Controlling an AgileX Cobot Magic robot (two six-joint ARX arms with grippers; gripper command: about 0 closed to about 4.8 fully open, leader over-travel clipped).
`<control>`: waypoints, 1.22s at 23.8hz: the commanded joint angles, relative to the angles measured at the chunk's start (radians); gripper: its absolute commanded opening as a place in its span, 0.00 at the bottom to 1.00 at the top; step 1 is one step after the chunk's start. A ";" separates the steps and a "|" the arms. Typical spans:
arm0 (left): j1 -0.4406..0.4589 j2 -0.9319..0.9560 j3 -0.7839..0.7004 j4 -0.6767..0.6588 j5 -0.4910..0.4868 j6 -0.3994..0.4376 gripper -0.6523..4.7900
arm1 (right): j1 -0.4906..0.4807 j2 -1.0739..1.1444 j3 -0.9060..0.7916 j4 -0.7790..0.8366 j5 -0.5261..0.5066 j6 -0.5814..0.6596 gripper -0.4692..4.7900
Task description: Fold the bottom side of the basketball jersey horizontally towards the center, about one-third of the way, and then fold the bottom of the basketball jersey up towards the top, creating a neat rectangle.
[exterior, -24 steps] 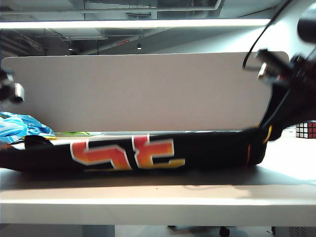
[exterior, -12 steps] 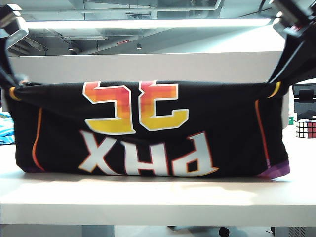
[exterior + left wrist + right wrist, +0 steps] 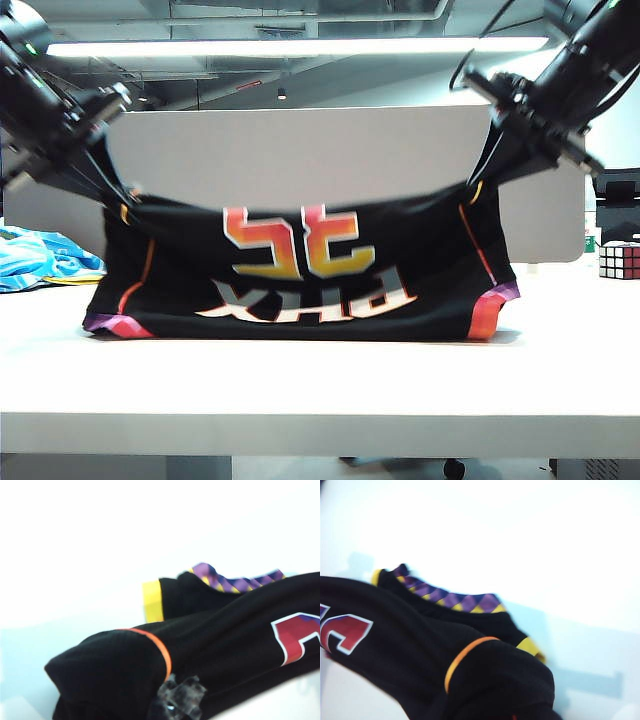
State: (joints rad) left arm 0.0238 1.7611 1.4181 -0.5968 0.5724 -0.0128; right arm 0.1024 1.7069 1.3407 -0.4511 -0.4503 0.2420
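Jersey lifted by both corners
My left gripper [image 3: 122, 205] and right gripper [image 3: 478, 185] clamp the basketball jersey [image 3: 300, 270] above the table [image 3: 320, 380]

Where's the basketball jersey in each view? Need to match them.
Exterior view: the basketball jersey hangs mid-frame, lower part on the table.
Left wrist view: fills the lower half, folded black bulk.
Right wrist view: fills the lower left.
Shared landmark: the number's red, white-outlined edge. Neither end effector's fingertips show clearly.
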 commanded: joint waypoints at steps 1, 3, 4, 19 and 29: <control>-0.011 0.064 0.052 0.069 -0.016 0.000 0.11 | 0.000 0.061 0.059 0.008 0.008 -0.003 0.08; -0.025 0.106 0.085 0.088 -0.021 -0.004 0.11 | 0.000 0.105 0.089 0.009 0.009 -0.004 0.08; -0.026 0.123 0.099 0.091 -0.027 -0.006 0.11 | 0.000 0.121 0.099 0.008 0.011 -0.004 0.08; -0.031 0.198 0.144 0.359 -0.154 -0.021 0.69 | -0.092 0.195 0.122 0.255 0.013 0.020 0.71; -0.004 0.151 0.143 0.253 0.047 -0.040 0.50 | -0.189 0.105 0.121 0.137 -0.201 0.027 0.35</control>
State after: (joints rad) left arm 0.0090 1.9255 1.5578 -0.3130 0.5247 -0.0357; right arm -0.0864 1.8370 1.4548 -0.2779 -0.6373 0.3122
